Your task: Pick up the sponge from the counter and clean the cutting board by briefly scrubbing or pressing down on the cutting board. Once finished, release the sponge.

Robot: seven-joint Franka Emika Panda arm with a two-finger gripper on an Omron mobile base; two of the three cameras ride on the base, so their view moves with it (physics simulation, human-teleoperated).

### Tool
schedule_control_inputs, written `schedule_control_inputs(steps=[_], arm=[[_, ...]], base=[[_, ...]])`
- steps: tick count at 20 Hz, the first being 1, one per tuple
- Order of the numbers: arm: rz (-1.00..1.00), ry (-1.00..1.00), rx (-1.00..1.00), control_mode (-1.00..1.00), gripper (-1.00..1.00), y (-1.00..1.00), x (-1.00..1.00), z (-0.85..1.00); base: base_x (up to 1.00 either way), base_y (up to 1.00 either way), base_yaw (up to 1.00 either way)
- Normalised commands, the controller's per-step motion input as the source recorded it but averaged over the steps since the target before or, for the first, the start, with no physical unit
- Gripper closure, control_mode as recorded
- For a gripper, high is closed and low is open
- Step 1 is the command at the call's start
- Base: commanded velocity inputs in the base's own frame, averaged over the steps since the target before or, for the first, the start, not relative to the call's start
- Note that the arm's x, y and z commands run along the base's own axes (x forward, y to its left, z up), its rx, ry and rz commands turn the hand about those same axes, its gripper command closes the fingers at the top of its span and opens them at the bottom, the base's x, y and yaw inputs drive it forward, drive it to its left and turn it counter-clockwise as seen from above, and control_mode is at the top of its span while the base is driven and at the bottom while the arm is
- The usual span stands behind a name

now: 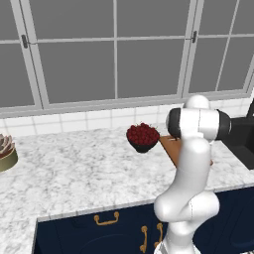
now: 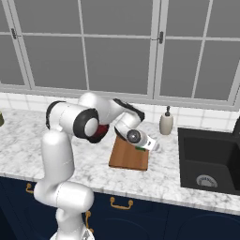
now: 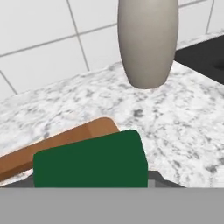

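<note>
The brown wooden cutting board [image 2: 127, 158] lies on the marbled counter [image 2: 164, 180], left of the sink. My gripper [image 2: 146, 144] hangs over the board's far right corner, shut on the sponge [image 2: 140, 148]. In the hand view the sponge's green top [image 3: 89, 159] sits right in front of the camera, above the board's rounded corner [image 3: 65, 139]. The fingertips show at either side of the sponge. In the left base view the arm covers most of the cutting board [image 1: 171, 144].
A grey soap dispenser [image 2: 166, 123] stands just behind the board's right corner, close ahead of the hand [image 3: 146, 39]. The black sink [image 2: 211, 159] lies to the right. A dark bowl of red fruit [image 1: 142, 135] stands left of the board. A potted plant [image 1: 5, 151] is far left.
</note>
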Motion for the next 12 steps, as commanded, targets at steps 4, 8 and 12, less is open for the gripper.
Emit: schedule_control_inputs(steps=[4, 8, 12], arm=[[0.04, -0.05, 0.00, -1.00, 1.00, -0.27, -0.65, -0.10], [0.15, -0.06, 0.00, -1.00, 1.00, -0.50, -0.85, -0.14], [0.21, -0.06, -0.02, -1.00, 1.00, -0.49, -0.91, -0.17]], base=[[0.00, 0.00, 0.00], [0.00, 0.00, 0.00], [0.00, 0.00, 0.00]])
